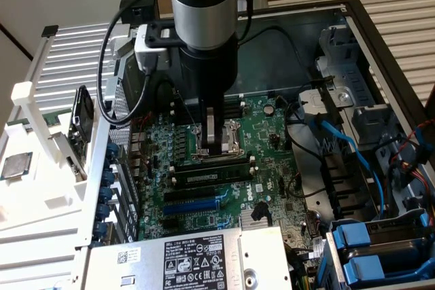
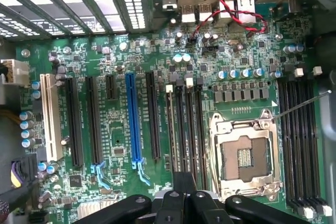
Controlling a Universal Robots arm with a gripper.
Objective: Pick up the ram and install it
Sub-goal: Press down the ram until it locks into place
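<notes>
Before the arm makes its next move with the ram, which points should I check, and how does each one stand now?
1. Hand shut: ok.
2. Ram lying along a memory slot beside the processor socket: ok.
3. Ram pressed fully home in that slot: cannot tell.
4. Hand gripping the ram: cannot tell.
5. Blue cable away from the ram: ok.

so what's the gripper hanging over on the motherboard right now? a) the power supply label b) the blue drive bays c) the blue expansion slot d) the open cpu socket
d: in the exterior view the shut gripper hangs right over the open CPU socket, with a green ram stick seated in a slot just in front of it.
</notes>
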